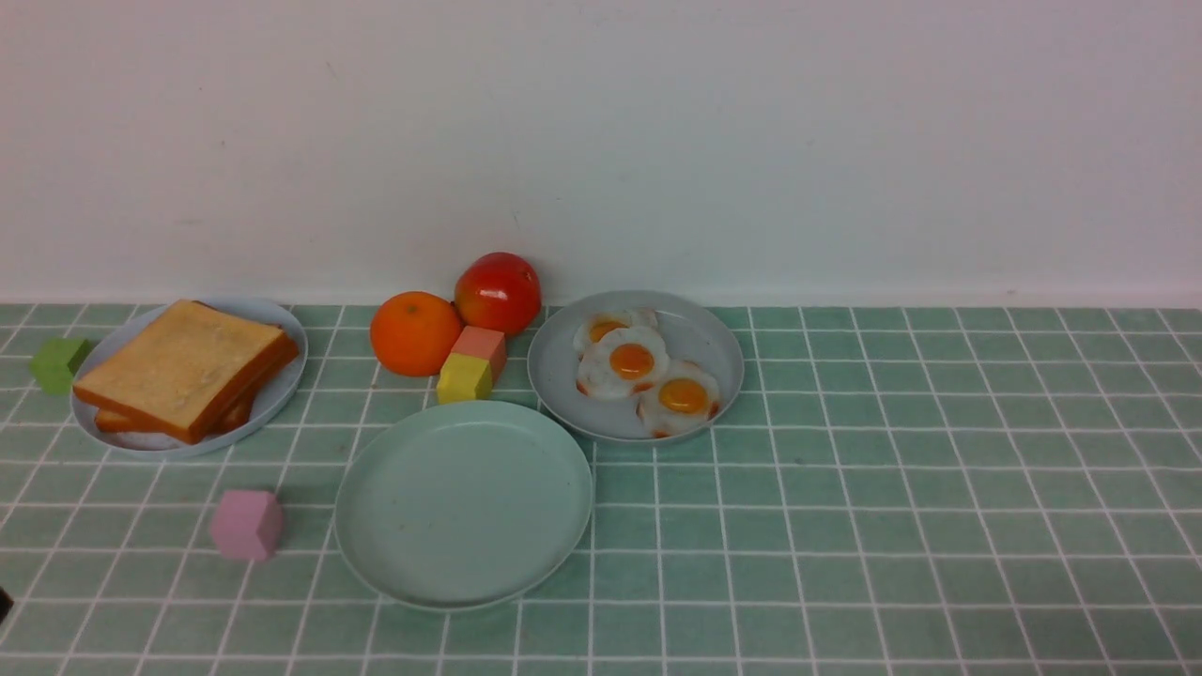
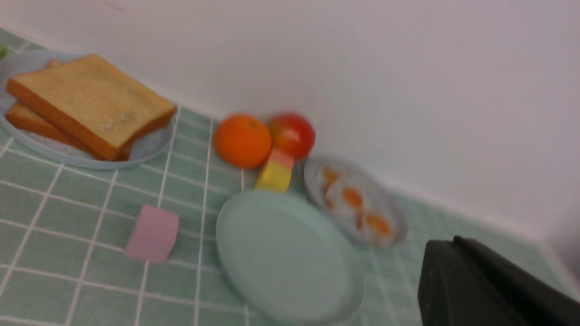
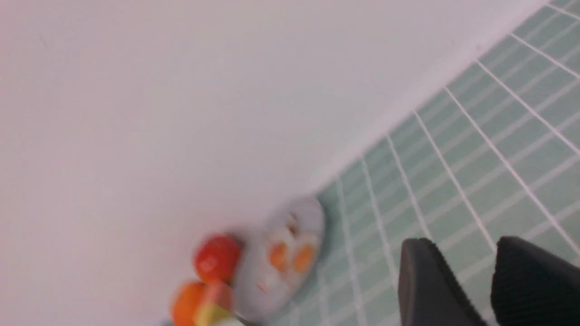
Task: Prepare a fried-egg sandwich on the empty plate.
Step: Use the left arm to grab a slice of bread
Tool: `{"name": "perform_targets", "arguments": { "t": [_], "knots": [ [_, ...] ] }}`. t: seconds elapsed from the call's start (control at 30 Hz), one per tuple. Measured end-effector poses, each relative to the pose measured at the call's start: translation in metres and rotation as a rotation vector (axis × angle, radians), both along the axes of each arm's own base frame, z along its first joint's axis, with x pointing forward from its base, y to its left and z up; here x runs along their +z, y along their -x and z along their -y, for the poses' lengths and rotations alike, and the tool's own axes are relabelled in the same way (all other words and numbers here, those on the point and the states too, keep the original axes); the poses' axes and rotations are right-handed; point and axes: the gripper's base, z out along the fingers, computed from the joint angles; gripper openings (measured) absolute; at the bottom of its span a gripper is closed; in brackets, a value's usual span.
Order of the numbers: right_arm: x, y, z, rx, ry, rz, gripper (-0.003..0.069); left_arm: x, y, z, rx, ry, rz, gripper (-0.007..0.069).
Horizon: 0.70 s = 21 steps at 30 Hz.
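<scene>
The empty plate, pale mint green, lies bare at the centre front, and shows as well in the left wrist view. Two toast slices are stacked on a light blue plate at the back left. Three fried eggs lie on a grey plate at the back centre. No fried-egg sandwich is in view. My left gripper is shut on nothing, raised well to the left of the mint plate. My right gripper is open over bare tiles, away from the eggs. Neither gripper shows in the front view.
An orange and a red apple sit by the wall between the two back plates. A yellow block is at the mint plate's far rim, with a salmon block behind it. A pink cube and a green cube lie at the left.
</scene>
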Motion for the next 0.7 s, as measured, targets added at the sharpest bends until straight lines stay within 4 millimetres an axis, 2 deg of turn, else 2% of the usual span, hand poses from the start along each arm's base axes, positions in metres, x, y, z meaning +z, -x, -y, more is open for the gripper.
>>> {"name": "perform_targets", "arguments": {
  "t": [0.1,0.2,0.27,0.3,0.33,0.37,0.4,0.47,0.6,0.63,0.67,0.7],
  "knots": [
    [0.002,0.0,-0.001,0.012,-0.026,-0.002,0.0239,0.01,-0.013,0.005,-0.079,-0.102,-0.12,-0.0013],
    [0.014,0.004,-0.007,0.086,-0.006,-0.052,0.0232,0.013,-0.029,0.009,-0.125,-0.146,-0.257,-0.0013],
    [0.041,0.011,-0.013,0.194,0.126,-0.103,0.0197,0.013,-0.051,0.013,-0.166,-0.181,-0.426,-0.0013],
    [0.063,0.015,-0.016,0.255,0.227,-0.116,0.0159,0.014,-0.063,0.014,-0.181,-0.203,-0.489,-0.0013],
    [0.073,0.015,-0.018,0.311,0.312,-0.157,0.0133,0.014,-0.074,0.015,-0.189,-0.215,-0.538,-0.0013],
    [0.076,0.014,-0.019,0.321,0.333,-0.171,0.0126,0.016,-0.076,0.016,-0.19,-0.218,-0.542,-0.0013],
    [0.105,0.017,-0.022,0.409,0.478,-0.201,0.006,0.017,-0.095,0.016,-0.191,-0.24,-0.599,-0.0013],
    [0.124,0.015,-0.026,0.502,0.598,-0.268,0.0,0.019,-0.118,0.017,-0.183,-0.267,-0.629,-0.0013],
    [0.156,-0.005,-0.032,0.615,0.758,-0.354,-0.001,0.02,-0.159,0.014,-0.148,-0.356,-0.63,-0.0013],
    [0.159,-0.005,-0.032,0.618,0.764,-0.351,-0.001,0.02,-0.161,0.014,-0.145,-0.362,-0.628,-0.0013],
    [0.167,-0.017,-0.036,0.646,0.802,-0.361,-0.0006,0.018,-0.182,0.012,-0.126,-0.414,-0.613,-0.0013],
    [0.173,-0.02,-0.037,0.657,0.814,-0.352,-0.0003,0.015,-0.193,0.012,-0.117,-0.444,-0.607,-0.0013]
  ]
}}
